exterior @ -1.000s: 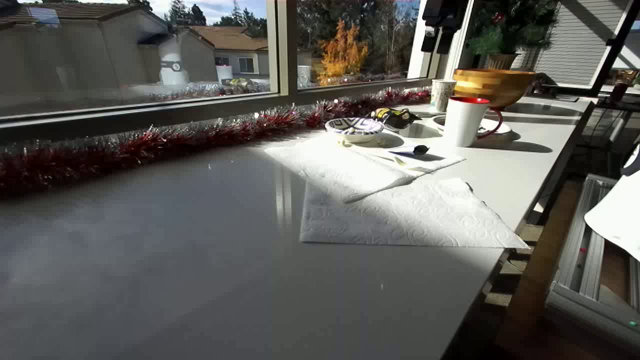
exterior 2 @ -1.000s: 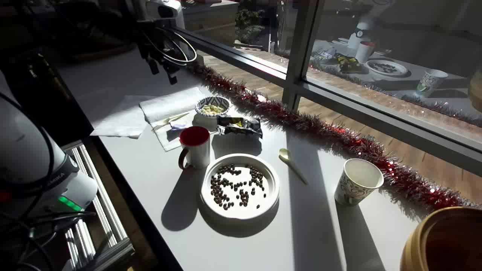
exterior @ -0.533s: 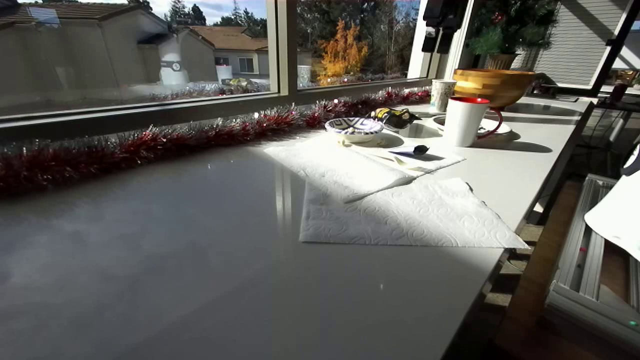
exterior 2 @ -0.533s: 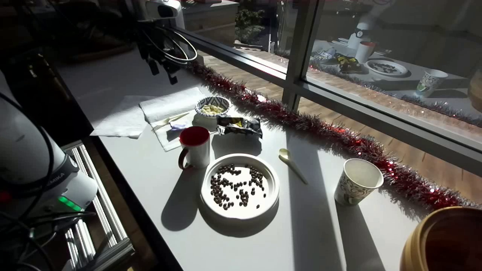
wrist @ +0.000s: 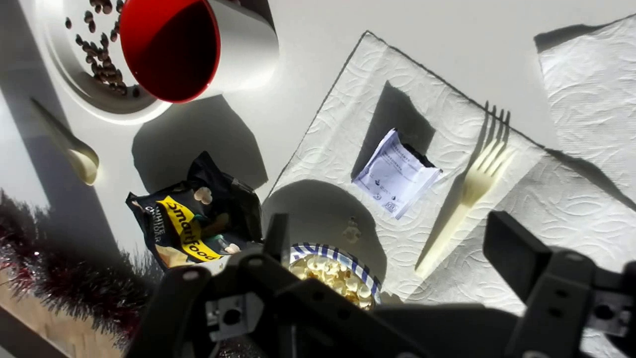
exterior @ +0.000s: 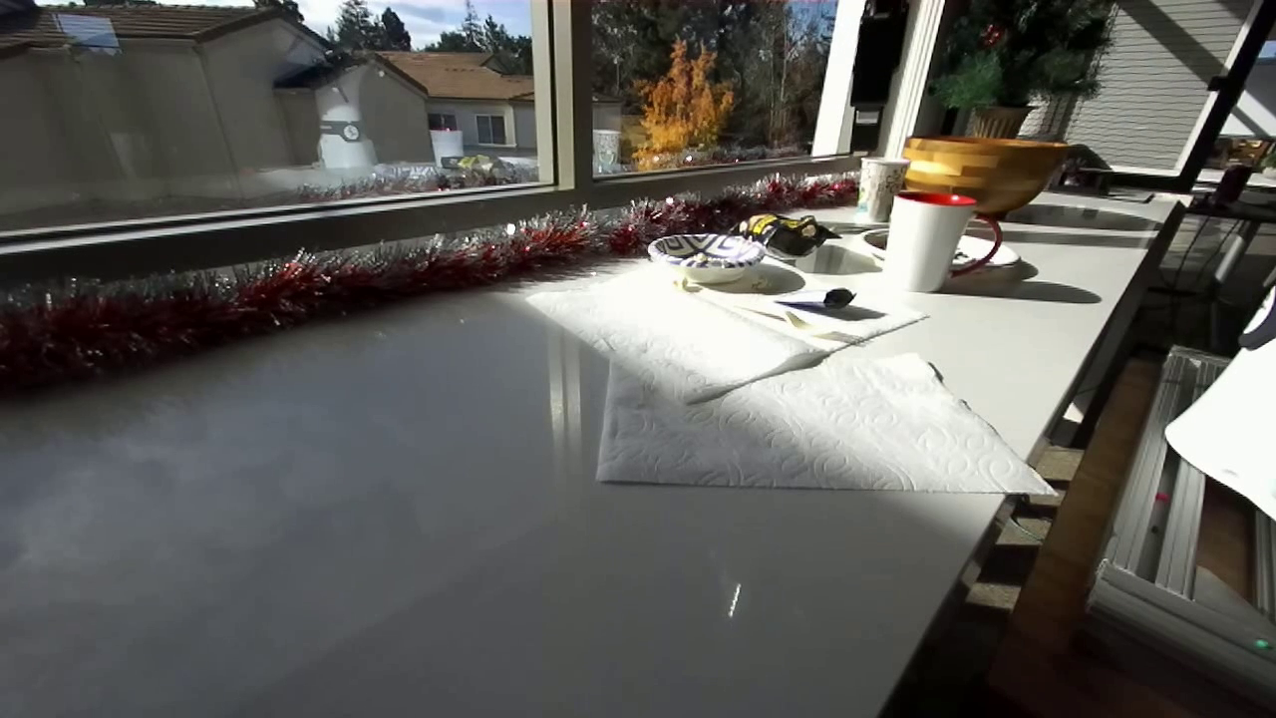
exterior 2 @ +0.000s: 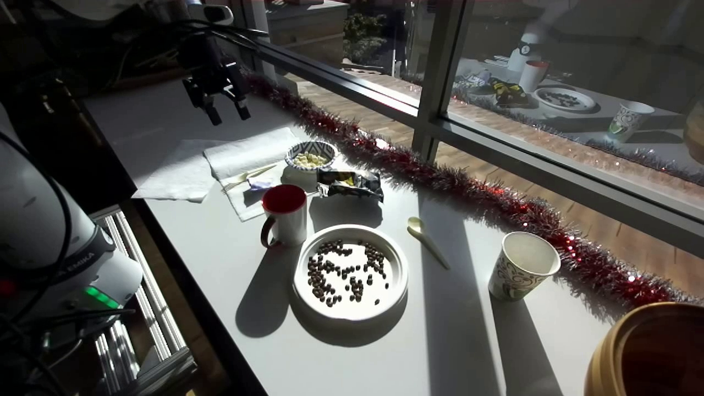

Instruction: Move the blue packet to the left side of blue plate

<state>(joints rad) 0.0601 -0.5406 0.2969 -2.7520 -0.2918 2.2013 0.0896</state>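
The hand (exterior 2: pixel 230 114) hangs above the table (exterior 2: pixel 330 363), its two fingers (wrist: pixel 516 253) standing wide apart; the packet (wrist: pixel 397 174) lies on a towel (wrist: pixel 343 119), below the hand and well apart from it; in the wrist view it shows between the fingers from side to side, out past their tips; its pale, printed face is towards that camera, one edge is dark, and its shadow falls across the towel; a fork (wrist: pixel 472 196) lies just beside it, apart, on the same towel; the blue plate (exterior 2: pixel 314 147), holding popcorn (exterior 2: pixel 309 160), is near the packet, and parts of the hand cover some of it in the wrist view; in an exterior view the hand is farther from the camera than the packet, and the mug (exterior 2: pixel 291 225), white outside and red within, stands nearer the camera; the bag (wrist: pixel 198 223), marked Smartfood, lies just beside the blue plate; the white plate (exterior 2: pixel 400 278), dark beans (exterior 2: pixel 357 289) spread over it, is just beside the mug; a spoon (exterior 2: pixel 416 226) lies near that plate, then come a paper cup (exterior 2: pixel 512 280) and, at the view's edge, a wooden bowl (exterior 2: pixel 602 360); tinsel (exterior 2: pixel 467 181) runs along the window frame (exterior 2: pixel 439 66); a second towel (wrist: pixel 596 94) lies next to the first.
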